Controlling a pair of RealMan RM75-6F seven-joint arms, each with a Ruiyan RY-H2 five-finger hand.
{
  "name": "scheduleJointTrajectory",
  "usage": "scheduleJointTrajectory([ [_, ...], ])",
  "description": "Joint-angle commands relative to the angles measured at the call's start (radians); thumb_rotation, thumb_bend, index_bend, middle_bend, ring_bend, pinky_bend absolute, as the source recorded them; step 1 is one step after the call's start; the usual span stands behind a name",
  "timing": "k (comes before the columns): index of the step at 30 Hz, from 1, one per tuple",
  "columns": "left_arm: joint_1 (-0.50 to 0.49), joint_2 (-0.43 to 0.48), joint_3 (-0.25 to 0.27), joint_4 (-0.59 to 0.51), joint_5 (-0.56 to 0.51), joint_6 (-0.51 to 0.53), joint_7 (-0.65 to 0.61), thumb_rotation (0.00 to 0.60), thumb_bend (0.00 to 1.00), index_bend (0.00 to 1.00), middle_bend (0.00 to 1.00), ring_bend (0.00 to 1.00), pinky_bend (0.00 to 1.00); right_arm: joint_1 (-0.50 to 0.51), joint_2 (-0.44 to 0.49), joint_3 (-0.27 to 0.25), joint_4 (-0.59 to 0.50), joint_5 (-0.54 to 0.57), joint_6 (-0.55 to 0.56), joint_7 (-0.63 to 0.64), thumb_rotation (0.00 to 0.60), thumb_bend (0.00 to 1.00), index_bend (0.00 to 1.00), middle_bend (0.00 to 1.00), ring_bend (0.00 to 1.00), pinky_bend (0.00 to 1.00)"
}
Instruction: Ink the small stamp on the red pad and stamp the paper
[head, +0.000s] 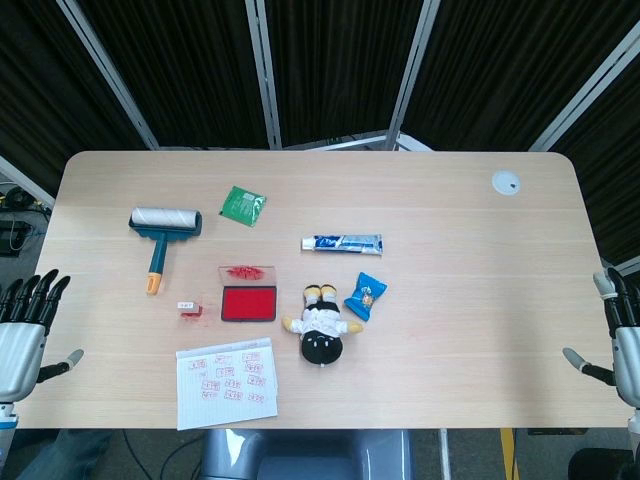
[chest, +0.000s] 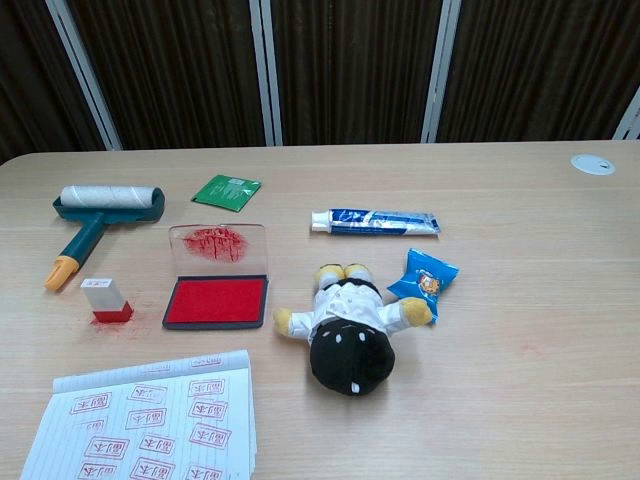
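The small stamp is seen standing upright on the surface, just left of the red pad, with a faint red smear on the wood around its base. The pad's clear lid is folded back behind it and is marked with red ink. The paper, a lined notepad already covered in red stamp prints, is laid at the near edge of the surface, in front of the stamp and pad.

The left hand is seen in the head view only, off the left edge of the surface, with its fingers spread and pointing upward and nothing held in it. The stamp is placed well apart from it, further in toward the middle of the surface. The right hand is seen at the far right edge (partly cut off by the frame), also empty, with fingers apart; the stamp, pad and paper are all located well away from it, across the surface.

A plush doll is laid face down right of the pad, with a blue snack packet touching its arm. A toothpaste tube is placed behind it. A lint roller and a green sachet are set further back on the left.
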Motion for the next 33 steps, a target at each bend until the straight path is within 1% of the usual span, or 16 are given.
scheduleJointTrajectory([
  [1, 0.0, -0.001, 0.0, 0.001, -0.001, -0.001, 0.003, 0.6, 0.0, 0.0, 0.0, 0.0, 0.0, 0.0, 0.001, 0.0, -0.002, 0.0, -0.001, -0.001, 0.6, 0.0, 0.0, 0.0, 0.0, 0.0],
  [5, -0.008, -0.01, -0.006, 0.016, -0.011, -0.012, 0.018, 0.6, 0.0, 0.0, 0.0, 0.0, 0.01, 0.0, 0.003, -0.001, -0.003, 0.001, -0.001, -0.002, 0.6, 0.0, 0.0, 0.0, 0.0, 0.0],
  [7, -0.025, -0.03, -0.019, 0.04, -0.013, -0.025, 0.022, 0.6, 0.0, 0.0, 0.0, 0.08, 0.15, -0.001, 0.004, 0.002, -0.007, 0.004, 0.001, -0.001, 0.6, 0.0, 0.0, 0.0, 0.0, 0.0],
  [8, -0.039, -0.042, -0.026, 0.053, -0.02, -0.042, 0.016, 0.6, 0.0, 0.0, 0.0, 0.19, 0.29, -0.001, 0.005, 0.003, -0.008, 0.006, 0.001, 0.0, 0.6, 0.0, 0.0, 0.0, 0.0, 0.0],
  [9, -0.054, -0.053, -0.033, 0.062, -0.033, -0.067, 0.005, 0.6, 0.0, 0.0, 0.0, 0.34, 0.45, 0.0, 0.005, 0.005, -0.009, 0.007, 0.001, -0.001, 0.6, 0.0, 0.0, 0.0, 0.0, 0.0],
  [11, -0.084, -0.07, -0.048, 0.069, -0.068, -0.119, -0.01, 0.6, 0.0, 0.0, 0.0, 0.53, 0.64, 0.001, 0.005, 0.007, -0.01, 0.011, 0.0, -0.002, 0.6, 0.0, 0.0, 0.0, 0.0, 0.0],
  [12, -0.105, -0.08, -0.059, 0.075, -0.086, -0.15, -0.013, 0.6, 0.0, 0.0, 0.0, 0.61, 0.71, 0.002, 0.004, 0.008, -0.011, 0.014, -0.001, -0.005, 0.6, 0.0, 0.0, 0.0, 0.0, 0.0],
  [14, -0.14, -0.104, -0.076, 0.088, -0.115, -0.199, -0.012, 0.6, 0.0, 0.0, 0.0, 0.69, 0.77, 0.005, 0.002, 0.009, -0.009, 0.019, -0.007, -0.01, 0.6, 0.0, 0.0, 0.0, 0.0, 0.0],
  [16, -0.176, -0.13, -0.089, 0.102, -0.142, -0.253, -0.013, 0.6, 0.0, 0.0, 0.0, 0.74, 0.8, 0.008, -0.001, 0.011, -0.006, 0.026, -0.014, -0.018, 0.6, 0.0, 0.0, 0.0, 0.0, 0.0],
  [18, -0.212, -0.157, -0.101, 0.122, -0.167, -0.306, -0.016, 0.6, 0.0, 0.0, 0.03, 0.78, 0.83, 0.012, -0.005, 0.012, -0.003, 0.035, -0.023, -0.025, 0.6, 0.0, 0.0, 0.0, 0.0, 0.0],
  [21, -0.272, -0.22, -0.125, 0.175, -0.216, -0.383, -0.018, 0.6, 0.0, 0.03, 0.16, 0.82, 0.86, 0.018, -0.013, 0.014, 0.003, 0.051, -0.037, -0.038, 0.6, 0.0, 0.0, 0.0, 0.0, 0.0],
  [23, -0.302, -0.259, -0.134, 0.21, -0.244, -0.425, -0.024, 0.6, 0.02, 0.12, 0.27, 0.83, 0.87, 0.022, -0.017, 0.017, 0.007, 0.059, -0.045, -0.046, 0.6, 0.0, 0.0, 0.0, 0.0, 0.0],
  [24, -0.313, -0.275, -0.137, 0.225, -0.254, -0.438, -0.026, 0.6, 0.04, 0.17, 0.31, 0.84, 0.88, 0.024, -0.018, 0.018, 0.007, 0.063, -0.048, -0.049, 0.6, 0.0, 0.0, 0.0, 0.0, 0.0],
  [27, -0.34, -0.322, -0.141, 0.271, -0.282, -0.465, -0.019, 0.6, 0.14, 0.25, 0.37, 0.85, 0.88, 0.029, -0.023, 0.02, 0.011, 0.074, -0.059, -0.058, 0.6, 0.0, 0.0, 0.0, 0.0, 0.0],
  [30, -0.37, -0.383, -0.142, 0.33, -0.314, -0.496, -0.014, 0.6, 0.16, 0.31, 0.4, 0.85, 0.88, 0.036, -0.03, 0.023, 0.023, 0.096, -0.078, -0.062, 0.6, 0.0, 0.0, 0.0, 0.0, 0.0],
  [33, -0.382, -0.412, -0.141, 0.362, -0.324, -0.498, -0.007, 0.6, 0.17, 0.34, 0.42, 0.85, 0.88, 0.037, -0.031, 0.025, 0.028, 0.1, -0.081, -0.059, 0.6, 0.0, 0.0, 0.0, 0.0, 0.0],
])
